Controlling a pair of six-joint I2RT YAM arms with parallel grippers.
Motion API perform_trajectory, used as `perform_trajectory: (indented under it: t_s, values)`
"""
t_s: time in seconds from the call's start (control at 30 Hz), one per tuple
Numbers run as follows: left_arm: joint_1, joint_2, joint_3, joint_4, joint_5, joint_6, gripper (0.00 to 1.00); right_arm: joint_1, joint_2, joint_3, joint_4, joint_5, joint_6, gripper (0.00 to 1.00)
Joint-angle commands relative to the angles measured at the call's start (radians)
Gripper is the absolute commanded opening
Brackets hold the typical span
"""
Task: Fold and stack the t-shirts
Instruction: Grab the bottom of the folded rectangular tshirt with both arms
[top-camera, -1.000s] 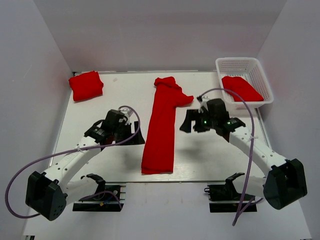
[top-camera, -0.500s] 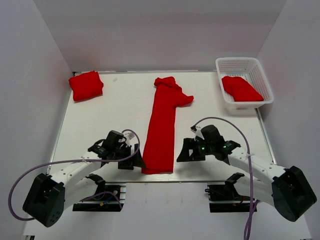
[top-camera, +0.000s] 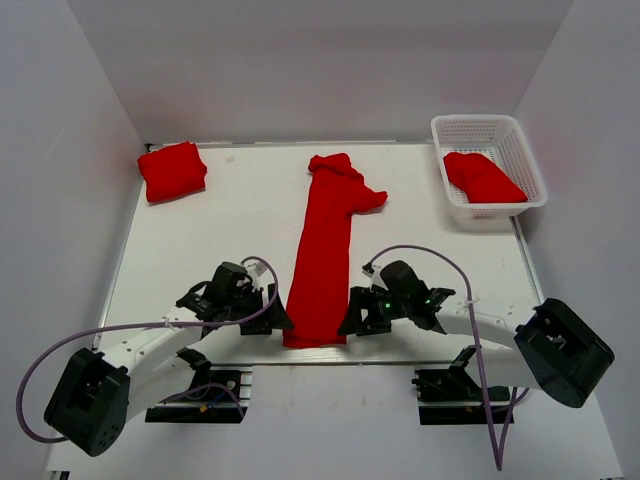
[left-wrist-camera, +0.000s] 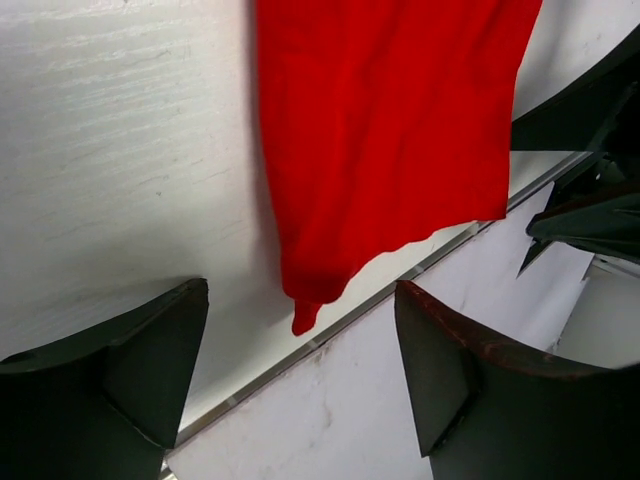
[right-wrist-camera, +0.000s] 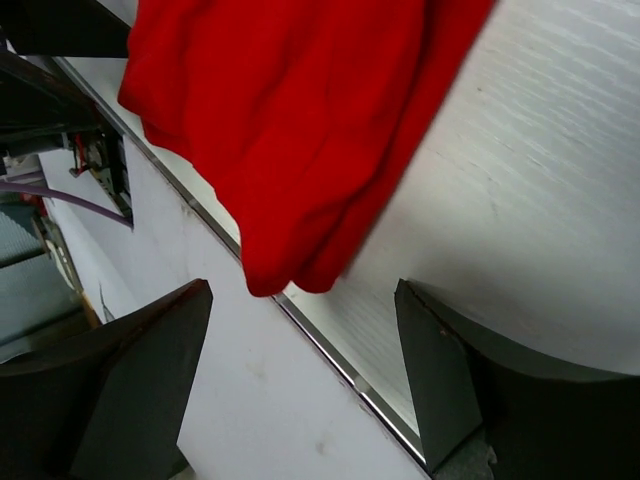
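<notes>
A long red t-shirt (top-camera: 325, 255), folded into a narrow strip, lies down the middle of the table. My left gripper (top-camera: 272, 320) is open beside its near left corner and my right gripper (top-camera: 350, 320) is open beside its near right corner. In the left wrist view the t-shirt's hem corner (left-wrist-camera: 305, 310) hangs at the table edge, level with my open left gripper (left-wrist-camera: 302, 300). The right wrist view shows the other hem corner (right-wrist-camera: 285, 265) just ahead of my open right gripper (right-wrist-camera: 302, 295). Neither gripper holds cloth. A folded t-shirt (top-camera: 172, 170) sits at the back left.
A white lattice basket (top-camera: 478, 124) at the back right holds another red t-shirt (top-camera: 483, 177). The table's metal front edge (left-wrist-camera: 420, 268) runs right under both grippers. White walls close in the left, right and back sides.
Both arms have drawn back from mid-table to the shirt's near corners at the front edge. Both jaws have narrowed a little and remain open.
</notes>
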Motion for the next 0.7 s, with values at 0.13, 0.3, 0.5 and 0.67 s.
perform_trajectory:
  t_s: [0.13, 0.3, 0.5, 0.67]
  values:
    - [-0.004, 0.023, -0.041, 0.045, -0.014, -0.021, 0.82, 0.037, 0.088, -0.012, 0.048, 0.034, 0.078, 0.79]
    - [-0.014, 0.023, -0.054, 0.043, -0.037, -0.021, 0.75, 0.065, 0.139, -0.014, 0.051, 0.052, 0.118, 0.74]
    - [-0.014, 0.034, -0.100, 0.092, -0.044, -0.033, 0.68, 0.090, 0.133, -0.026, 0.016, 0.115, 0.161, 0.69]
    - [-0.014, 0.095, -0.101, 0.152, -0.033, -0.044, 0.63, 0.090, 0.145, -0.025, -0.018, 0.145, 0.182, 0.63]
